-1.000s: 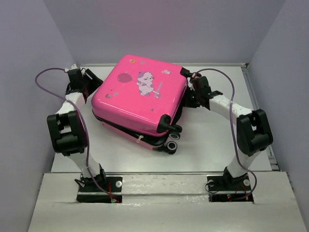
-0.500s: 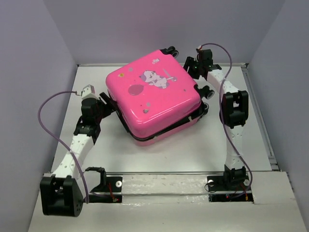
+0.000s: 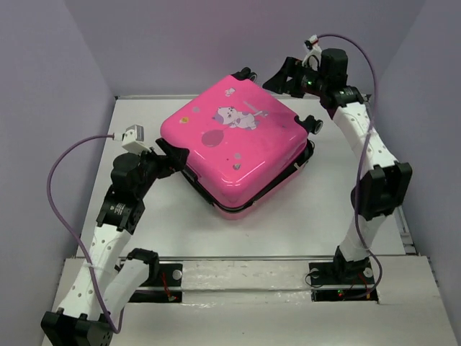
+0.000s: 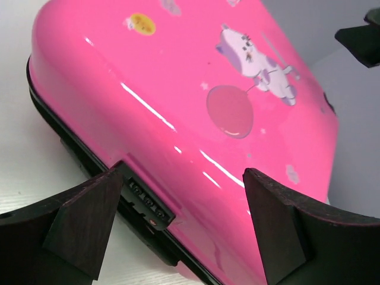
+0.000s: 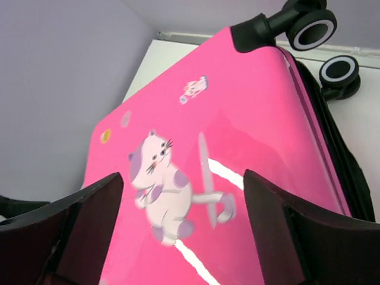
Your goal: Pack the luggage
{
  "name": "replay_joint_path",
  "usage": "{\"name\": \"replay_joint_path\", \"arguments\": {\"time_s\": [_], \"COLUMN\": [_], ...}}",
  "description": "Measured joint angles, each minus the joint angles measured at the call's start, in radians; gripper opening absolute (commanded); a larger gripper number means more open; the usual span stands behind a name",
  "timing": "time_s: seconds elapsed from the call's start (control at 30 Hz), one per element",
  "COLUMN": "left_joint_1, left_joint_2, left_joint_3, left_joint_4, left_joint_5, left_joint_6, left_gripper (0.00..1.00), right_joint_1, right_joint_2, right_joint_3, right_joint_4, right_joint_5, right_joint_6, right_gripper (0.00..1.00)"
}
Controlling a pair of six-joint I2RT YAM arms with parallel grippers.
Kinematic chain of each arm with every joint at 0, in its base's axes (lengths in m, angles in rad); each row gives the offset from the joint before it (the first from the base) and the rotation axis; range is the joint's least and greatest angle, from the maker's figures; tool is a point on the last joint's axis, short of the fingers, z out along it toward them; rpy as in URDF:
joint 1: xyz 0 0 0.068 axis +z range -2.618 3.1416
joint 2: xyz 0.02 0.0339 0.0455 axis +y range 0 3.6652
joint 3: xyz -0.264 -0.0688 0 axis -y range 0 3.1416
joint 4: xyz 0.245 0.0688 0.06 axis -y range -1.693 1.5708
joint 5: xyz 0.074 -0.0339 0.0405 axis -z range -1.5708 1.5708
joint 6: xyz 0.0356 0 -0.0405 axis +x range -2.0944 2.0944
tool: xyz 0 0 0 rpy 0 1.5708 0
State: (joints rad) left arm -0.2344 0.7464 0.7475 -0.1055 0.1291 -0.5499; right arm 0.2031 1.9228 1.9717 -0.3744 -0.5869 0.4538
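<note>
Luggage sits between left gripper and right gripper — both spread wide, clamping nothing.

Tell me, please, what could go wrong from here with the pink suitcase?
1. The luggage shows a dark band along its near seam, so the lid may not be fully shut and could lift.
2. The left gripper stands open at a glossy, rounded corner; a grip there might slip.
3. The right gripper, open, hangs near a caster wheel and could snag it.
</note>
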Motion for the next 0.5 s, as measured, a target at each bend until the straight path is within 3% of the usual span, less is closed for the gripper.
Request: {"name": "replay_joint_path", "arguments": {"time_s": [0.03,0.07,0.17,0.2,0.3,0.43,0.5], "left_joint_1": [0.000,-0.001,-0.023,-0.034,-0.080,-0.129,-0.152], "left_joint_2": [-0.015,-0.027,-0.060,-0.071,-0.098,-0.121,-0.137], "left_joint_3": [0.002,0.001,-0.021,-0.037,-0.106,-0.186,-0.211], "left_joint_4": [0.009,0.011,0.022,0.029,0.031,0.035,0.034], "left_joint_5": [0.005,0.013,0.056,0.071,0.123,0.179,0.200], "left_joint_6": [0.003,0.005,0.013,0.013,0.014,0.010,0.009], "left_gripper": [0.95,0.95,0.95,0.96,0.98,0.98,0.98], "right_joint_1": [-0.001,-0.005,-0.003,0.010,0.103,0.319,0.369], "right_joint_2": [-0.071,-0.141,-0.349,-0.467,-0.717,-0.965,-1.044], "right_joint_3": [-0.066,-0.133,-0.343,-0.486,-0.788,-1.169,-1.339], "right_joint_4": [0.016,0.027,0.066,0.138,0.207,0.358,0.398], "right_joint_5": [0.000,-0.001,0.011,0.024,0.043,0.060,0.076], "right_joint_6": [-0.014,-0.026,-0.046,-0.058,-0.058,-0.042,-0.029], "right_gripper": [0.65,0.37,0.17,0.11,0.07,0.07,0.16]}}
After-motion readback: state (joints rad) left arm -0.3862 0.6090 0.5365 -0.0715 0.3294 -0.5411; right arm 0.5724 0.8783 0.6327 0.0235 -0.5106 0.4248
